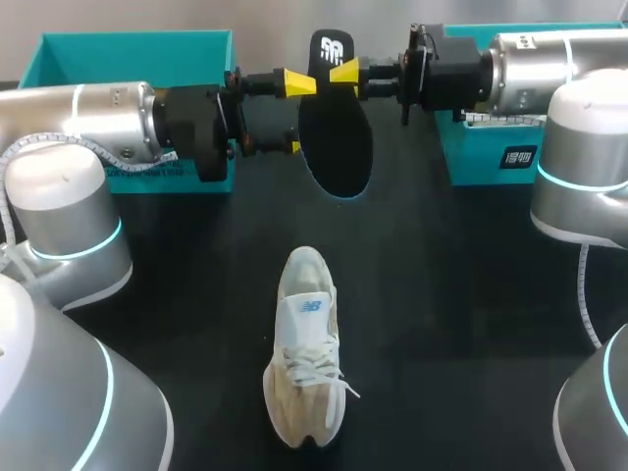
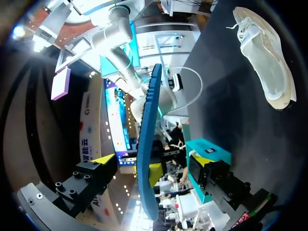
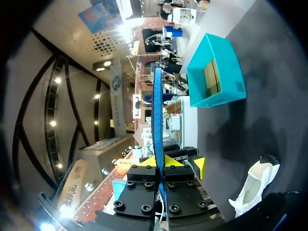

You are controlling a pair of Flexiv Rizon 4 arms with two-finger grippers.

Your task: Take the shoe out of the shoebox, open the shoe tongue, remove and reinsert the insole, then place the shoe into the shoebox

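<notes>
A black insole (image 1: 336,128) with a blue underside hangs in the air over the far middle of the table. My right gripper (image 1: 345,74) is shut on its upper end; in the right wrist view the insole (image 3: 158,115) stands edge-on between the right gripper's (image 3: 160,161) yellow tips. My left gripper (image 1: 297,116) is open beside the insole. Its fingers straddle the insole (image 2: 147,159) with gaps on both sides in the left wrist view. The white shoe (image 1: 306,348) lies alone on the black table, toe toward the near side, also seen as the shoe (image 2: 264,53) and the shoe (image 3: 252,190).
One teal shoebox part (image 1: 128,59) stands at the far left behind my left arm. Another teal box part (image 1: 491,147) stands at the far right under my right arm. The black tabletop (image 1: 442,324) surrounds the shoe.
</notes>
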